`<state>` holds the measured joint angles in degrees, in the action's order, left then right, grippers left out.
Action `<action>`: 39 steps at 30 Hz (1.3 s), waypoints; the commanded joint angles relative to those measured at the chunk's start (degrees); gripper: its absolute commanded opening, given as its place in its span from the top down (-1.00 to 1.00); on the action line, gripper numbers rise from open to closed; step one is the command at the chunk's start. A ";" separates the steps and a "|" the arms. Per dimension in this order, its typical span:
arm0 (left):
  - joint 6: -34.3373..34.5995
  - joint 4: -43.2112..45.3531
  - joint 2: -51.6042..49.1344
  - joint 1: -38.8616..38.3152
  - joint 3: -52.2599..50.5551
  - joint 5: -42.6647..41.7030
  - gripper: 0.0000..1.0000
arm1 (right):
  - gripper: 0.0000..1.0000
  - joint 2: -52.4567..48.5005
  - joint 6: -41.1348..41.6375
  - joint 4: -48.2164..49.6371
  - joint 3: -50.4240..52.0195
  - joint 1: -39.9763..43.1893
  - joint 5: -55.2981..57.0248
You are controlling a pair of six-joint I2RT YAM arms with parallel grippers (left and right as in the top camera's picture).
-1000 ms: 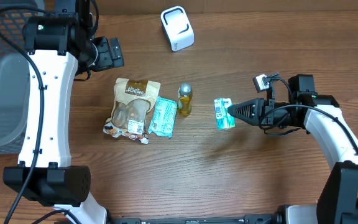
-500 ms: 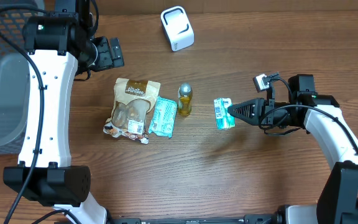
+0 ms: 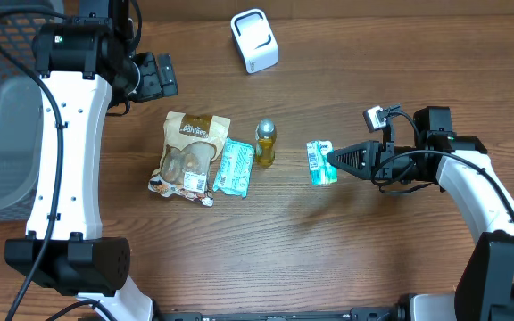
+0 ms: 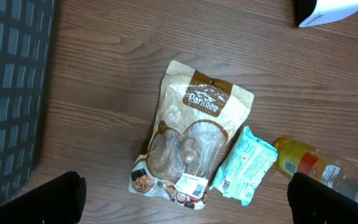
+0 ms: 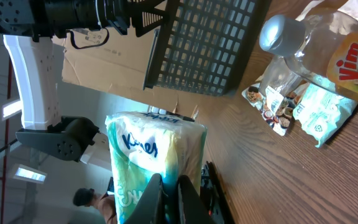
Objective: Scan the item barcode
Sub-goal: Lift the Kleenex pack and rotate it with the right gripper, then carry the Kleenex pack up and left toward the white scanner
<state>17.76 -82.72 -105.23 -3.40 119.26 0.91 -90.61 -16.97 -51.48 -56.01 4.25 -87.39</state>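
From above, the right jaws are pinched shut on one end of a tissue pack [image 3: 321, 163], which sticks out ahead of their tips. It is held well clear of the bench. A white printed label faces up on the pack. Further ahead of those tips sit a bottle [image 3: 266, 143], a green packet [image 3: 235, 167] and a PanTree snack bag [image 3: 190, 152]. The white barcode scanner [image 3: 254, 40] stands well apart from the pack, off to one side of the right jaws. The left jaws hang beside the basket [image 3: 7, 107].

From the left wrist, the left jaws are spread as wide as they go and hold nothing. Only the tips of the dark fingers [image 4: 61, 199] show, at the lower corners. The snack bag [image 4: 191, 137] lies ahead of the gap between them, and the packet [image 4: 247, 165] and bottle [image 4: 309, 165] lie nearer one finger.

From the right wrist, the pack [image 5: 154, 155] is gripped tight between the tips, with the bottle [image 5: 328, 56] beyond it.

As I read it, the pick is done. What's left is carrying the pack to the scanner and showing it the code.
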 commanded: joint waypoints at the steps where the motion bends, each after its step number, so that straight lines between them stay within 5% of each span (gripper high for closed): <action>1: -0.63 0.24 -0.09 -0.37 0.85 -0.31 -0.99 | 0.93 0.59 -1.09 0.13 -0.20 -0.04 -0.74; 27: -0.63 0.22 -0.09 -0.37 0.85 -0.31 -0.99 | 0.93 0.59 -0.83 -0.33 -0.20 -0.07 3.78; 33: -0.63 0.24 -0.09 -0.37 0.85 -0.31 -0.99 | 0.93 0.59 1.42 -1.40 -0.20 -0.07 13.97; 39: -0.63 0.24 -0.09 -0.37 0.85 -0.31 -0.99 | 0.93 0.59 17.55 0.37 -0.20 -0.50 45.33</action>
<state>17.76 -82.70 -105.23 -3.40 119.26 0.91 -90.61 -8.82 -51.90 -56.01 4.10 -62.00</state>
